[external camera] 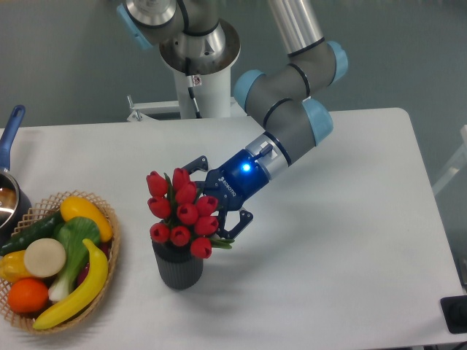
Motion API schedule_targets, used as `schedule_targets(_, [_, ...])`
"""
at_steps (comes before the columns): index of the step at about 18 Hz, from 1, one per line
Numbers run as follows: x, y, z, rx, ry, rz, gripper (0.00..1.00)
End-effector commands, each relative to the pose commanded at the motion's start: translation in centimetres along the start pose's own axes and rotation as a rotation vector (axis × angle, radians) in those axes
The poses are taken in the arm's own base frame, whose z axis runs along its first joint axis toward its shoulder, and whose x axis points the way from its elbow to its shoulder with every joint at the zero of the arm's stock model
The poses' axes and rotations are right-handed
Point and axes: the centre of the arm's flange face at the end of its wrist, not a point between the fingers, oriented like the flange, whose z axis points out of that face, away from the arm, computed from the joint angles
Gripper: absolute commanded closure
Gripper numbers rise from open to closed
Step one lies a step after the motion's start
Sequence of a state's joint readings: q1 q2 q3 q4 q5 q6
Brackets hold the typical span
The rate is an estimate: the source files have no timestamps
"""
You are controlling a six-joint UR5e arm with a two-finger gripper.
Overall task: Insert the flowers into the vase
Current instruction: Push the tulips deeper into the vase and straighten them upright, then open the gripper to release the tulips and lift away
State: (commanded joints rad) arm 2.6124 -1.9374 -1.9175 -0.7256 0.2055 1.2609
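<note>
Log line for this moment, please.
phase: inserting | gripper: holding flowers | flowers: over vase mouth, leaning | stem depth: hidden | release: not yet

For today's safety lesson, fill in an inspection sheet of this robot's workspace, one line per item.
Surface: white table, no spills seen.
Job's things: red flowers sit over the mouth of the dark vase, stems hidden.
Clutter: wicker basket of plastic fruit at left; pot at the left edge.
Grippers: gripper is right behind the flowers; grip unclear.
Cables: one cable down the robot's base.
Surroundings: grey wall, dark object at bottom right.
</note>
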Motion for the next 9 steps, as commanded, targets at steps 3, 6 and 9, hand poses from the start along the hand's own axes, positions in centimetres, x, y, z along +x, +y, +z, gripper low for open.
schedule_targets(3, [-0.06, 0.15, 0.02, -0.007, -0.002, -0.002, 0.0])
schedule_targets(6, [0.01, 0.37, 0.17, -0.031, -0.006, -0.001, 0.0])
schedule_targets(9, [0.0, 0.46, 0.31, -0.051, -0.01, 0.003, 0.0])
